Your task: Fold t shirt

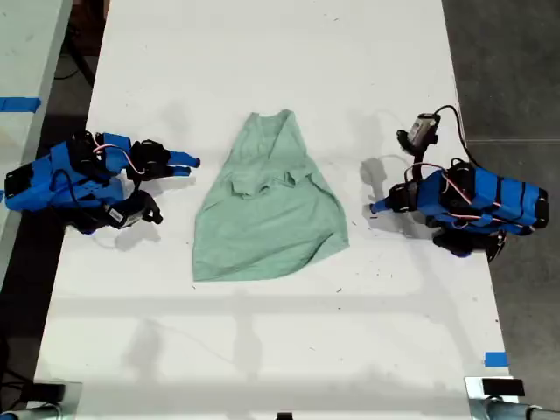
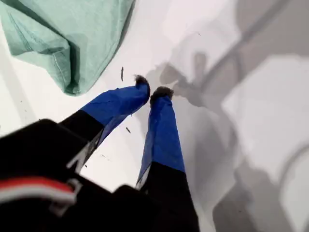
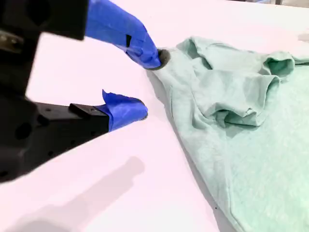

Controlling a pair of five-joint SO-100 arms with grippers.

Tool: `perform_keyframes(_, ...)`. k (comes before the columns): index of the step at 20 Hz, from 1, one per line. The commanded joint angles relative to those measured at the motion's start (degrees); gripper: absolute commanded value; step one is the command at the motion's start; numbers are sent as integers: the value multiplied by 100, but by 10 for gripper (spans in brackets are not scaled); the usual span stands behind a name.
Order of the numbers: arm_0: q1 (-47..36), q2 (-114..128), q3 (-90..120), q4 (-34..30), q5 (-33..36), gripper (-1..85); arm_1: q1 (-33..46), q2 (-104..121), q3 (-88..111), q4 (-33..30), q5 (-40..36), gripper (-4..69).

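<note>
- Judging the t shirt [image 1: 267,219] as light, limp and wrinkled; it is lying partly folded mid-table [image 1: 262,350], between both arms.
- Aiming for hem corners or sleeve edges; pinching a single layer is looking tricky.
- My first gripper [image 2: 150,93] is resting with jaws nearly closed, empty, beside the cloth.
- My second gripper [image 3: 147,84] is holding jaws open at the shirt's edge.
- Reading no brands or writing.

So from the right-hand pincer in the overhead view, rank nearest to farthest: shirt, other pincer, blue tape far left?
1. T shirt, just beside my first pincer.
2. My second pincer, across the shirt.
3. Blue tape, exterior view's far left.
</note>
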Motion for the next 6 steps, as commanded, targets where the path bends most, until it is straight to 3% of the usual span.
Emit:
perform_keyframes(1,70,35,79,-97,9,132,-18,26,308,-202,-53,35)
perform_keyframes(6,70,35,79,-97,9,132,-9,26,308,-202,-79,34)
